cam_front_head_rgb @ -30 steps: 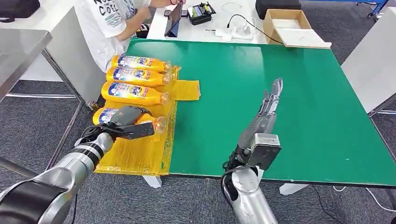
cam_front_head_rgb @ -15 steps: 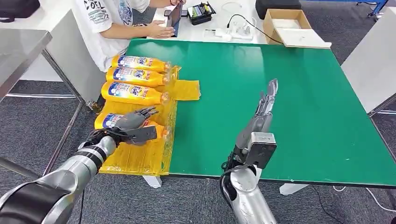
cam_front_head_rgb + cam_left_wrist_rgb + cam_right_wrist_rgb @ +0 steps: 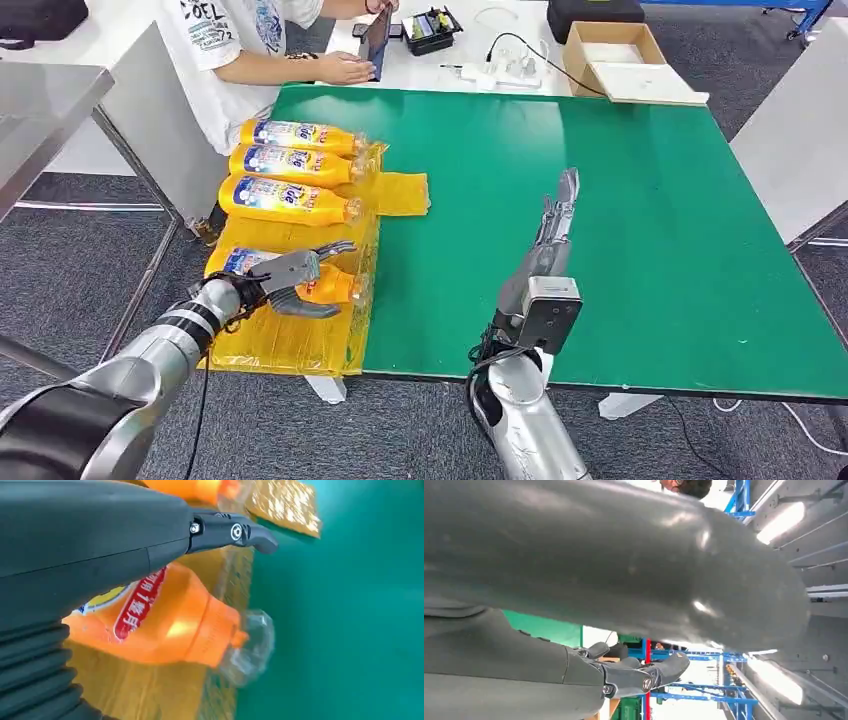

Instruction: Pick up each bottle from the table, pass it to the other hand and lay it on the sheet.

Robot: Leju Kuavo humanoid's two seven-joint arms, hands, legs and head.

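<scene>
**Fourth bottle laid on sheet, left hand letting go**

Left hand (image 3: 290, 280): fingers are spread over the near bottle (image 3: 335, 284), nothing clamped; read as released. In the left wrist view the bottle (image 3: 170, 625) lies on its side on the sheet (image 3: 145, 695), with a dark finger (image 3: 230, 532) above it and apart from it. Contact of the thumb with the bottle cannot be told.

Sheet (image 3: 290, 340): yellow, at the table's left edge, overhanging the front. Four bottles are lain on it, caps toward the green table (image 3: 620, 220); the far three (image 3: 290, 165) are packed side by side, the near one is set a little apart from them.

Right hand (image 3: 555, 225): held upright over mid-table, fingers straight and apart, nothing held.

Step judged: the placing step of the last bottle, release about done. No further bottle is seen on the green. Next move calls for the left hand to be lifted straight off without the bottle being rolled; it is round and near the sheet's front part.

Hard to make out:
- near bottle's label end is covered by the left hand
- cap is blurred in the wrist view
- right wrist view is taken up by the hand's cover; its fingers are partly seen
- a person (image 3: 240, 50) at the far left corner is cut off by the frame
</scene>
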